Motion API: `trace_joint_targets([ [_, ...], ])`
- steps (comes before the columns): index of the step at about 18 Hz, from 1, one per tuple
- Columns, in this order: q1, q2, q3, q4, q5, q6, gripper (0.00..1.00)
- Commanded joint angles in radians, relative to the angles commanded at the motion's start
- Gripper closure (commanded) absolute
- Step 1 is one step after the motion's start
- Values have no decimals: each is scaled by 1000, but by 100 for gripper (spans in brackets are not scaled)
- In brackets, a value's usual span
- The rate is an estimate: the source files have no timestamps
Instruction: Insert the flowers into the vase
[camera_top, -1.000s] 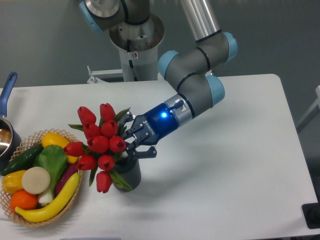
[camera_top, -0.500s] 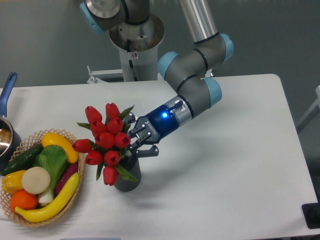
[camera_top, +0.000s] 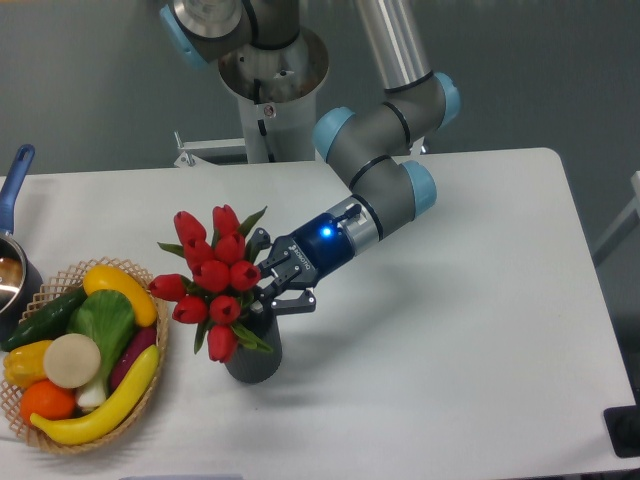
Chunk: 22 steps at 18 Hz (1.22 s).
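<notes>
The flowers (camera_top: 212, 277), a bunch of red tulip buds with green leaves, hang tilted to the left over the vase (camera_top: 254, 357). The vase is a small dark grey cylinder standing on the white table, left of centre. The lower leaves and buds cover its mouth, so the stem ends are hidden. My gripper (camera_top: 264, 277) comes in from the right. It is shut on the flowers at the stems, just above the vase's rim.
A woven wicker basket (camera_top: 142, 386) with toy vegetables and fruit stands just left of the vase. A pot with a blue handle (camera_top: 14, 182) sits at the far left edge. The robot's base (camera_top: 272, 85) is at the back.
My gripper has moved a little right and down with the flowers. The bunch now sits more directly over the vase. The vase and the basket have not moved.
</notes>
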Motion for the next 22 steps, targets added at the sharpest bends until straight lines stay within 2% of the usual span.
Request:
trace_joint_targets([
  [4,2,0,14,0,2,3,38],
  [6,2,-2,14,0,5,3,36],
  [11,17,9,11,0,15,2,1],
  [13,34,26,8,2,26,2,0],
  [18,107,95,-3,0,179,-4,0],
  [22,196,155,17,3,183,3,0],
])
